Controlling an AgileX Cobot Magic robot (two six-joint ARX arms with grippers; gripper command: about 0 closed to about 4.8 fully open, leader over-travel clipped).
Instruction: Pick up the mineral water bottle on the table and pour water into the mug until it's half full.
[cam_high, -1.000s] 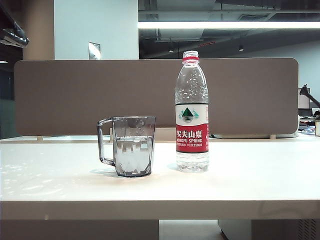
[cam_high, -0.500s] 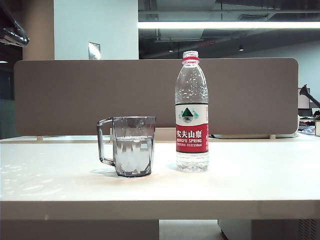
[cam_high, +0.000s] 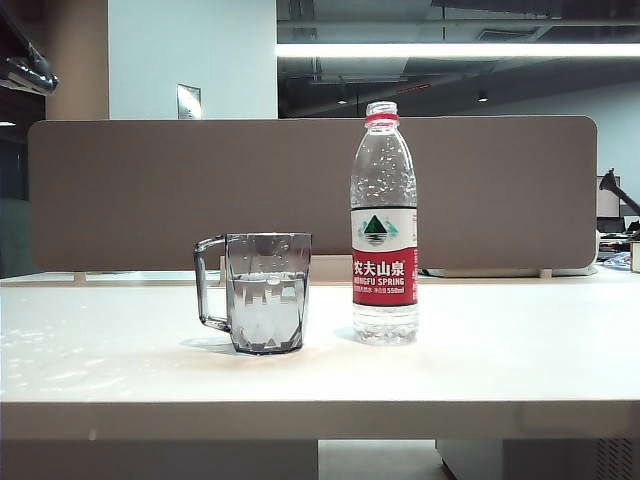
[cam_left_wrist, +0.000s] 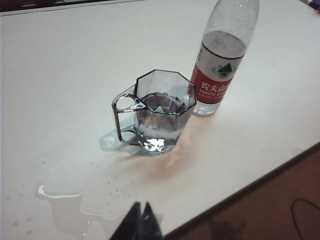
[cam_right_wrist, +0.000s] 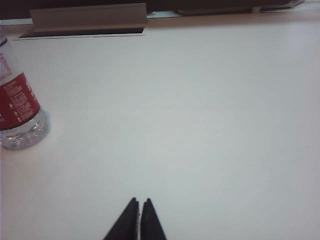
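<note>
The mineral water bottle (cam_high: 384, 225) stands upright and uncapped on the white table (cam_high: 500, 350), just right of the grey-tinted mug (cam_high: 265, 292). The mug holds water (cam_high: 266, 305) to about half its height, and its handle points left. Only my left arm shows in the exterior view. In the left wrist view the mug (cam_left_wrist: 159, 111) and the bottle (cam_left_wrist: 219, 65) stand well apart from my left gripper (cam_left_wrist: 141, 206), which is shut with nothing in it near the table's front edge. My right gripper (cam_right_wrist: 139, 201) is shut and empty over bare table, apart from the bottle (cam_right_wrist: 19, 112).
A puddle of spilled water (cam_left_wrist: 75, 207) and small droplets lie on the table beside my left gripper. A brown divider panel (cam_high: 200, 190) runs along the back of the table. The table's front edge (cam_left_wrist: 260, 182) is close to the left gripper.
</note>
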